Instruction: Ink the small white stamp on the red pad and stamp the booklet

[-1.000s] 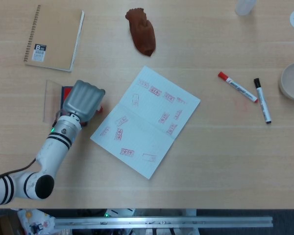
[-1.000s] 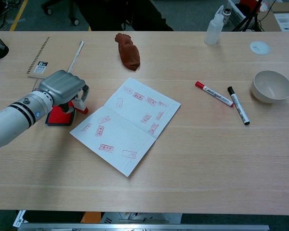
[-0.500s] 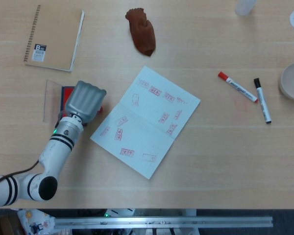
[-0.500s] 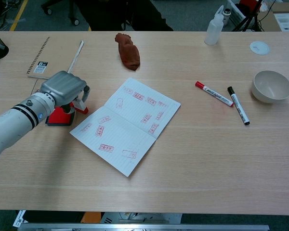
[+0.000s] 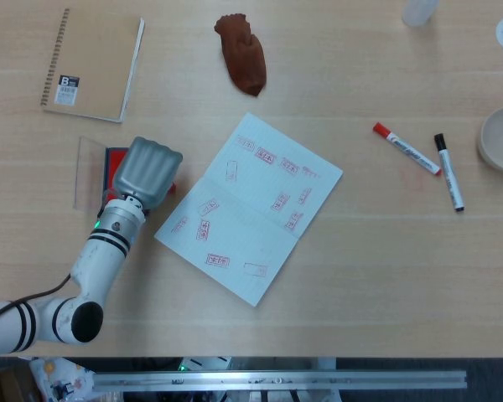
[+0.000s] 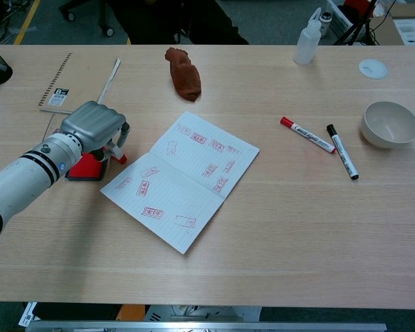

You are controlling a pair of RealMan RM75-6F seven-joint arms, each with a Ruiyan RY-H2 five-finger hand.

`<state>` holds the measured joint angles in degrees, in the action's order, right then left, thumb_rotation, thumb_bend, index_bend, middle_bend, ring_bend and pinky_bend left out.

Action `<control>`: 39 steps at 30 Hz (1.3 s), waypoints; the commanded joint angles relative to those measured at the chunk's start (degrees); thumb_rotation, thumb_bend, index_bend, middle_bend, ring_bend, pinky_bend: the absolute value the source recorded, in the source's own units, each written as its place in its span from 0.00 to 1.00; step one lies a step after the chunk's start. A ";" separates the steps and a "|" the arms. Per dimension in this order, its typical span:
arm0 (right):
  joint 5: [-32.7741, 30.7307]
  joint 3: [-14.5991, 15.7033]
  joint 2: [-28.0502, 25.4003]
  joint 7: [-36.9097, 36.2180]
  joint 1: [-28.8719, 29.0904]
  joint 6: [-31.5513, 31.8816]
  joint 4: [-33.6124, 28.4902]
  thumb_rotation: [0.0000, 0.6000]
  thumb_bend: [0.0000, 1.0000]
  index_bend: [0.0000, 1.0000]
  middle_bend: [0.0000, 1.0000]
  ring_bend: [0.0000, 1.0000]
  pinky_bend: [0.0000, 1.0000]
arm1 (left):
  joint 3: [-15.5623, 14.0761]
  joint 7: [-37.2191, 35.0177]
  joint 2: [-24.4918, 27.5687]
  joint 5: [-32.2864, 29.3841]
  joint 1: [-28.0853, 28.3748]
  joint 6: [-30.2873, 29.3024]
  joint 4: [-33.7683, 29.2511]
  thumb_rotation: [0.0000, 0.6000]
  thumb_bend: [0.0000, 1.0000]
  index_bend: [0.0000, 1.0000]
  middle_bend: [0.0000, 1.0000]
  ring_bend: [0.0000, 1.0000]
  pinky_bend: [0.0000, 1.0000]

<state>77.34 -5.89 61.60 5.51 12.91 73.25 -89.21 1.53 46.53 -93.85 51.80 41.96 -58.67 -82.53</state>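
Left hand (image 6: 93, 126) over red pad (image 6: 83, 168), knuckles up, fingers curled downward; whether they grip the small white stamp cannot be told, stamp hidden beneath the hand. Red pad just left of open booklet (image 6: 182, 178), partly covered by the hand. Booklet pages carry many red imprints. Brown rag (image 5: 242, 54) beyond booklet; two markers (image 5: 406, 148) well right of it.

"B" on spiral notebook (image 5: 90, 65) label
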 commanded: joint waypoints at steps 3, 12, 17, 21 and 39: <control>-0.02 0.02 0.00 0.04 0.01 -0.08 0.02 1.00 0.20 0.20 0.32 0.25 0.37 | 0.05 -0.04 -0.17 -0.15 -0.07 -0.01 0.13 1.00 0.28 0.56 1.00 1.00 1.00; 0.00 0.04 -0.18 0.00 -0.16 0.12 -0.15 1.00 0.20 0.20 0.32 0.25 0.37 | 0.09 -0.05 -0.31 0.03 -0.08 -0.10 0.12 1.00 0.28 0.56 1.00 1.00 1.00; 0.01 0.08 -0.16 -0.09 -0.28 0.21 -0.06 1.00 0.20 0.20 0.32 0.25 0.37 | -0.01 0.14 -0.63 0.10 -0.05 -0.05 0.38 1.00 0.28 0.56 1.00 1.00 1.00; -0.01 0.11 -0.08 -0.28 -0.35 0.21 0.14 1.00 0.20 0.20 0.32 0.25 0.37 | 0.07 0.44 -0.75 0.02 0.06 -0.03 0.50 1.00 0.28 0.56 1.00 1.00 1.00; -0.12 0.08 -0.13 -0.81 -0.74 0.50 0.60 1.00 0.20 0.20 0.32 0.25 0.37 | 0.07 1.54 -0.86 0.10 0.47 -0.03 0.32 1.00 0.28 0.60 1.00 1.00 1.00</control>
<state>77.22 -5.82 61.47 4.70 12.16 73.75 -88.62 1.60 48.05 -94.74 51.90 42.42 -58.67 -82.18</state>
